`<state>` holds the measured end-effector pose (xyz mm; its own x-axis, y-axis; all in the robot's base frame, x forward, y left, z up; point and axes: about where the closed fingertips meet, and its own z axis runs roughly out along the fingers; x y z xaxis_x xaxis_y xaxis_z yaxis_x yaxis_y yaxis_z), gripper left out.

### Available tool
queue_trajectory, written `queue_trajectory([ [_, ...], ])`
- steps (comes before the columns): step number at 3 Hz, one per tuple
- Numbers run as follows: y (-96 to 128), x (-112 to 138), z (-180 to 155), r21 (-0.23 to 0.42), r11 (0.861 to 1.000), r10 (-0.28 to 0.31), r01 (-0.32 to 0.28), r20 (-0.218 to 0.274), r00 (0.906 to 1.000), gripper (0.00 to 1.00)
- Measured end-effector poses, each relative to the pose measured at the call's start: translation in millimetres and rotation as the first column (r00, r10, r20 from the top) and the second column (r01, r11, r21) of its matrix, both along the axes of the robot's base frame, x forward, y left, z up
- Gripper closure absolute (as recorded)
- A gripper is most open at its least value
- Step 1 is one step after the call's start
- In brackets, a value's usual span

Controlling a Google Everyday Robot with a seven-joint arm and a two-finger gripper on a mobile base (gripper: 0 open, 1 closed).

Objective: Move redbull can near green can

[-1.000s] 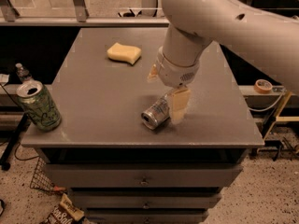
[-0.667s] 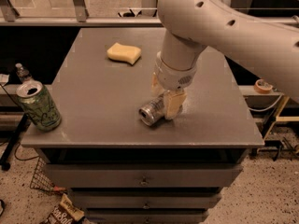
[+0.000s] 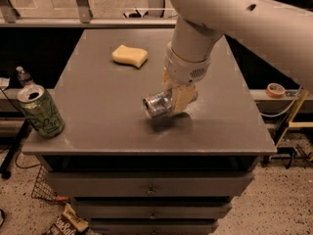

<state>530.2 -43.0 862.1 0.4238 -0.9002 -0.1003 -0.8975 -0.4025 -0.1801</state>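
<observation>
The redbull can (image 3: pixel 157 105) is a slim silver can, held on its side with its round end facing me, a little above the grey table (image 3: pixel 98 97); its shadow lies just below it. My gripper (image 3: pixel 175 97) is shut on the can from above, tan fingers (image 3: pixel 182 98) on either side. The green can (image 3: pixel 41 111) stands upright at the table's front left corner, well to the left of the gripper.
A yellow sponge (image 3: pixel 129 56) lies at the back middle of the table. The table's front edge runs well below the held can. A tape roll (image 3: pixel 276 89) sits on a shelf at right. A wire basket and a snack bag (image 3: pixel 66 224) lie on the floor at left.
The gripper closed on the redbull can, which lay on the table, and lifted it slightly, moving a little left.
</observation>
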Motion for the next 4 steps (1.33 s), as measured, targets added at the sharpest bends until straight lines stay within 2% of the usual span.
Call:
queue_trajectory([
  [1,8.5,-20.2,49.9,0.063,0.998,0.014,-0.017,0.034,0.9993,1.00],
  [2,8.5,-20.2,49.8,0.063,0.998,0.014,-0.017,0.035,0.9993,1.00],
  [3,48.0,-21.1,60.2,0.070,0.992,0.096,-0.103,0.095,0.9909,1.00],
  [4,99.0,-20.9,76.6,0.083,0.967,0.224,-0.240,0.163,0.9608,1.00],
])
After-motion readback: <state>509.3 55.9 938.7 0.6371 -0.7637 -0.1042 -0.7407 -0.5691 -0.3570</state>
